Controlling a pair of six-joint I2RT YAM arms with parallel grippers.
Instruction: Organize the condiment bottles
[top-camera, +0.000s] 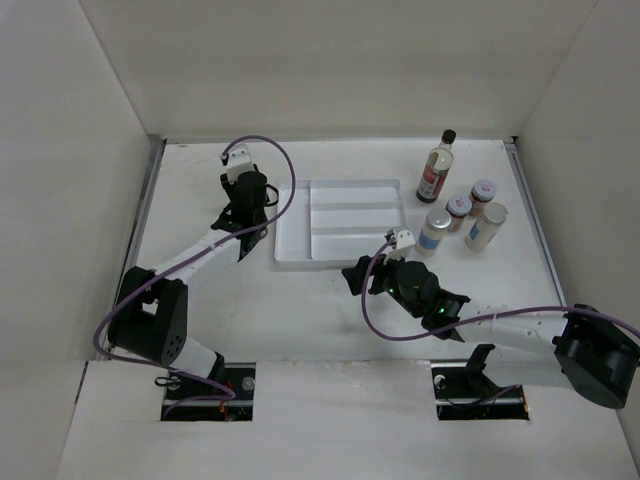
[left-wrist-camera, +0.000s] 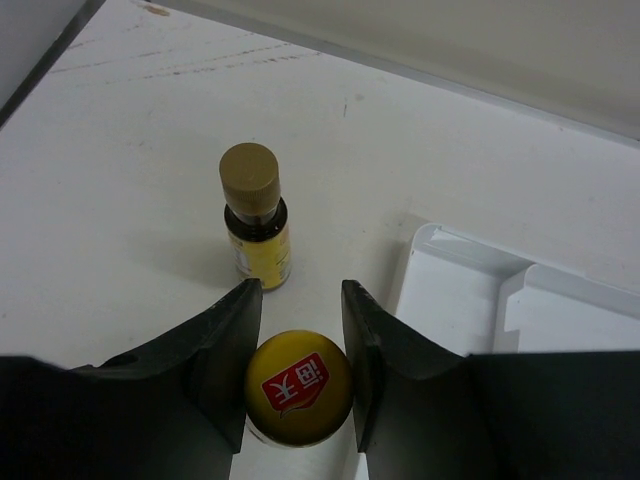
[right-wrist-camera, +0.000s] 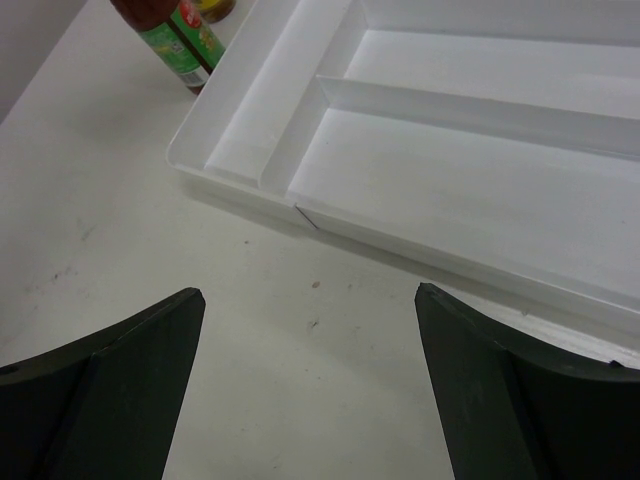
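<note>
In the left wrist view my left gripper is shut on the yellow-capped red sauce bottle, one finger on each side of its cap. The tiny brown bottle stands just beyond it. In the top view my left gripper hides both, left of the tray. My right gripper is open and empty over the bare table; in the top view it is near the tray's front. The tall clear black-capped bottle, two red-lidded jars and two white shakers stand at the right.
The flat white divided tray lies mid-table with nothing in it; it also shows in the right wrist view and the left wrist view. White walls enclose the table on three sides.
</note>
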